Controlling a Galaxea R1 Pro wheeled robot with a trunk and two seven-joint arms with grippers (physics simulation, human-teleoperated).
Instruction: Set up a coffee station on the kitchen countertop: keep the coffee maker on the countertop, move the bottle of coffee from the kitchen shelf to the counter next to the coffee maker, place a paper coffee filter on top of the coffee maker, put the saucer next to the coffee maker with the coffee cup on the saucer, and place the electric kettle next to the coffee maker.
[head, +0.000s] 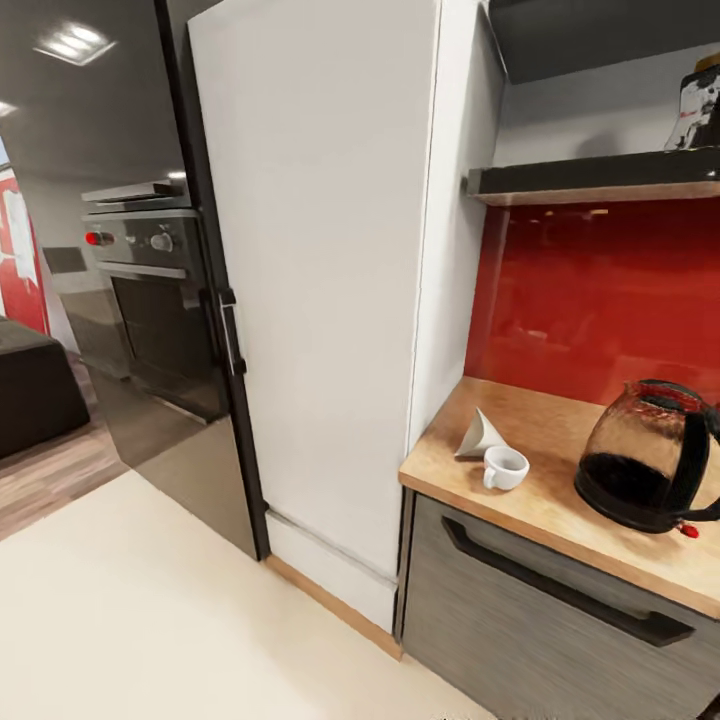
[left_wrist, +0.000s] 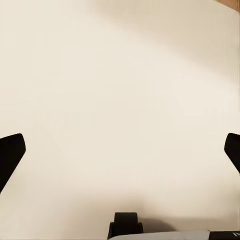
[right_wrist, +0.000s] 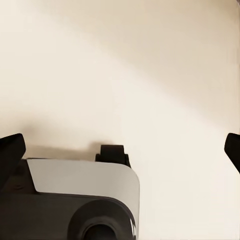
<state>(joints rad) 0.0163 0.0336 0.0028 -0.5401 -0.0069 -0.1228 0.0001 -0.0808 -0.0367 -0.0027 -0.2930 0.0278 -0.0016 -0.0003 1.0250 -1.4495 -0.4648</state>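
At the kitchen countertop's (head: 560, 425) left end a white paper coffee filter (head: 479, 436) lies as a cone. The small white coffee cup (head: 505, 467) stands right beside it, near the front edge. Further right on the worktop stands the dark glass electric kettle (head: 642, 458), with a black handle and a red switch. On the dark kitchen shelf (head: 600, 176) above, the black bottle of coffee (head: 699, 105) with a yellow cap is cut by the frame edge. The coffee maker and the saucer are out of view. My left gripper (left_wrist: 120, 155) and right gripper (right_wrist: 120, 155) both hang open over the cream floor, holding nothing.
A tall white fridge (head: 320, 250) stands left of the counter, with a silver-handled oven (head: 160, 300) beyond it. A red backsplash (head: 600, 290) runs behind the worktop and a grey drawer (head: 560, 590) sits below. Cream floor (head: 150, 600) lies open in front. The robot's base (right_wrist: 80, 200) is below the right gripper.
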